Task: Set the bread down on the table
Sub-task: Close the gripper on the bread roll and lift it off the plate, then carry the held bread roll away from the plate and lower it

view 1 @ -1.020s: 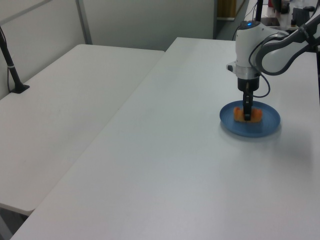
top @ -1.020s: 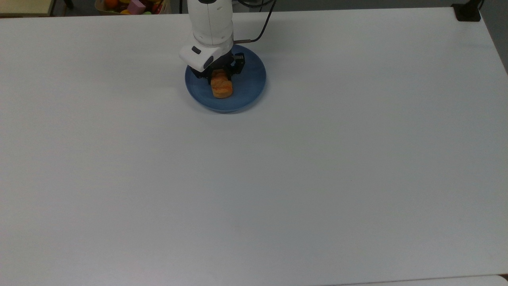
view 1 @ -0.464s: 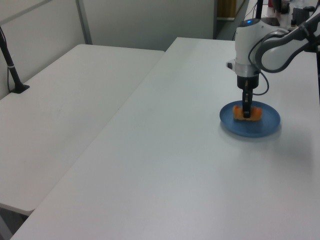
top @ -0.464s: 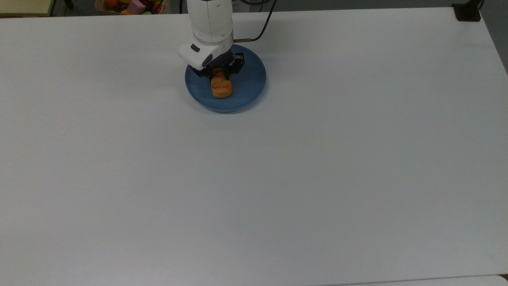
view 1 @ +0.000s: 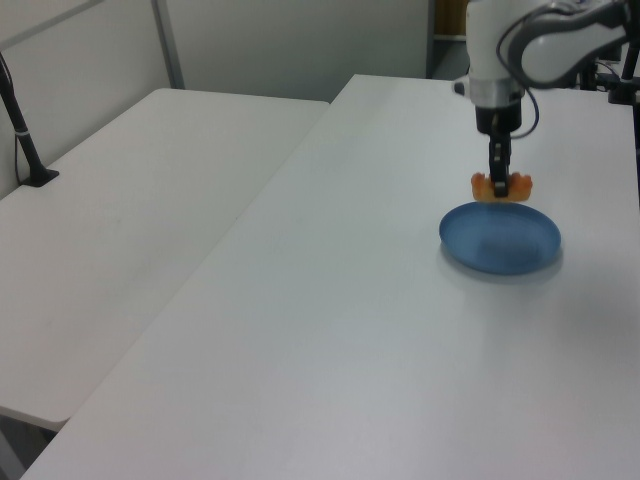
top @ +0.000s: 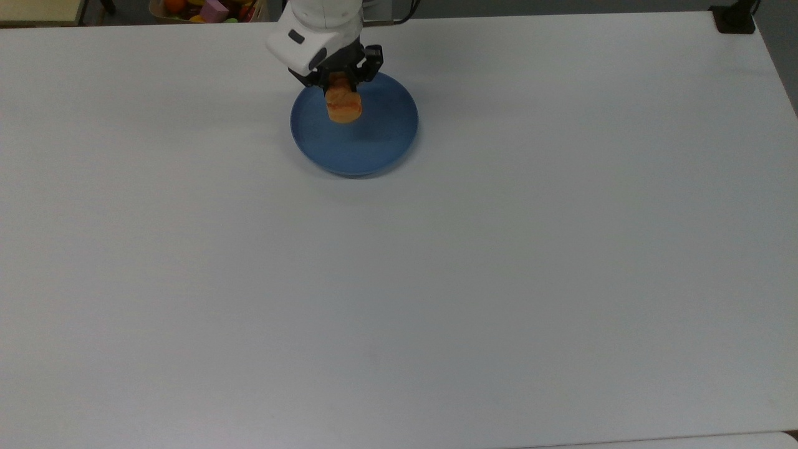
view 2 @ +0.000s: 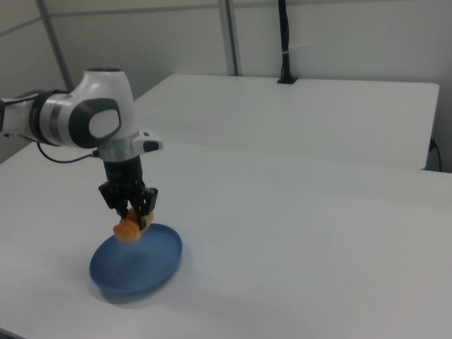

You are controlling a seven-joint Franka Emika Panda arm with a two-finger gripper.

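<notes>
The bread [top: 343, 106] hangs in the air above the blue plate [top: 374, 146], clear of its surface, pinched between the two black fingers [view 2: 146, 203] of the tool [top: 341, 81]. In the left view the bread [view 1: 501, 186] sits just above the plate's far rim [view 1: 500, 207], its two ends sticking out on either side of the fingers. In the right view the bread [view 2: 129, 227] hangs over the plate's far left part [view 2: 106, 265], with a gap of air under it. The tool [view 2: 129, 210] points straight down, closed narrowly on the bread's middle. The plate [view 1: 500, 245] lies flat on the white bench [top: 436, 280] with nothing resting on it. Above the plate, the white arm [view 2: 92, 123] rises and bends away from the tool. Beyond the plate, past the bench's far edge in the top view, stands a container of coloured items [top: 212, 9]. A black post [view 2: 284, 42] stands on a second white bench [view 2: 296, 113] behind the plate in the right view.
</notes>
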